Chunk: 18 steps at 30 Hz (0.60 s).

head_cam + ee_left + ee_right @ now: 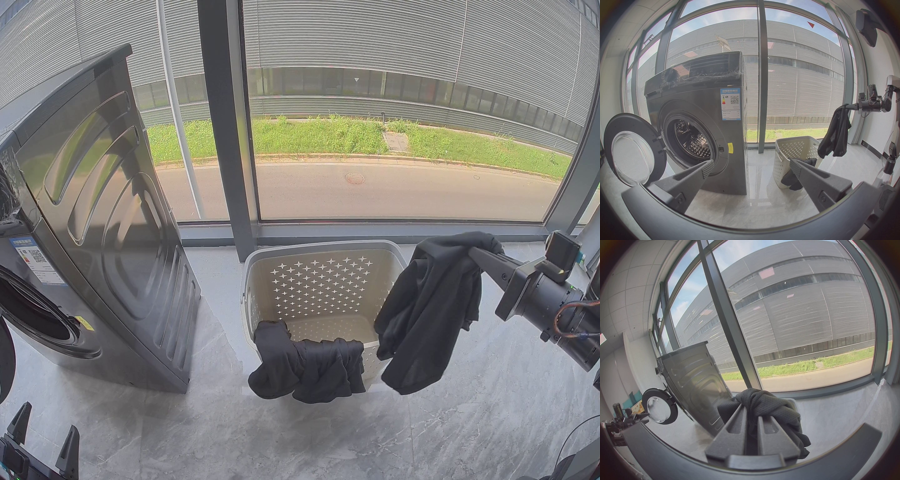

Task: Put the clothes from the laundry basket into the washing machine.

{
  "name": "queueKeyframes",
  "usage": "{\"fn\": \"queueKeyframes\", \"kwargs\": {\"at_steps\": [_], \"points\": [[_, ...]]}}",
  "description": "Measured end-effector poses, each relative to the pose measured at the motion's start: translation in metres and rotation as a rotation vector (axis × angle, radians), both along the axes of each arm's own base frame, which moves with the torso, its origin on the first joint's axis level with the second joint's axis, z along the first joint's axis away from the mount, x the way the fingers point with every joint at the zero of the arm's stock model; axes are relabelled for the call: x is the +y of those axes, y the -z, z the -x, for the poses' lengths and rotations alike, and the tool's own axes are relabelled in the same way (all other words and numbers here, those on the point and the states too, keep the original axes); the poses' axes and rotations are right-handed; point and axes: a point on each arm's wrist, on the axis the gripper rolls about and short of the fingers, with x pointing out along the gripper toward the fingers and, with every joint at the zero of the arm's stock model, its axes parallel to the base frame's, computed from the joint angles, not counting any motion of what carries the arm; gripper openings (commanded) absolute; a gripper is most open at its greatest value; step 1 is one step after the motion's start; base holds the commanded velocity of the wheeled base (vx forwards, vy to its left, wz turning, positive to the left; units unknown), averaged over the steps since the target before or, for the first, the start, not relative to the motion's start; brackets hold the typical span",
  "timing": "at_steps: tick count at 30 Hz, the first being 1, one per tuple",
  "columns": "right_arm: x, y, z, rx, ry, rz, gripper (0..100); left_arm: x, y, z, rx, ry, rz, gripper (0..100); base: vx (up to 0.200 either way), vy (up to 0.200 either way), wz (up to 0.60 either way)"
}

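A white laundry basket (325, 250) stands on the floor by the window, with a dark garment (309, 369) draped over its near rim. My right gripper (478, 255) is shut on a second dark garment (428, 312), which hangs in the air beside the basket's right side. In the right wrist view that garment (768, 407) bunches over the fingers (737, 424). The grey washing machine (106, 206) stands at the left with its round door (631, 150) swung open and the drum (690, 142) showing. My left gripper (750, 167) is open and empty, low at the near left (44, 437).
A large window with a dark post (228, 125) runs behind the basket. Bare marble floor (312, 437) lies between the washing machine and the basket and in front of both.
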Motion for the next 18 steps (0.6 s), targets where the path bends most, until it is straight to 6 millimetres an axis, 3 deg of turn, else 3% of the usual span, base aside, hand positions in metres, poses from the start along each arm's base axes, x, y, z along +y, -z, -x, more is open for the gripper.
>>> {"fn": "queueKeyframes", "kwargs": {"at_steps": [4, 18], "points": [[-0.006, -0.003, 0.0, -0.027, 0.031, 0.007, 0, 0.0, 0.0, 0.0, 0.0, 0.003, -0.009, 100, 0.0, 0.0, 0.0], [-0.016, 0.004, 0.009, -0.021, 0.046, 0.028, 0, 0.0, 0.0, 0.0, 0.0, 0.01, -0.009, 100, -0.2, 0.0, 0.0]]}}
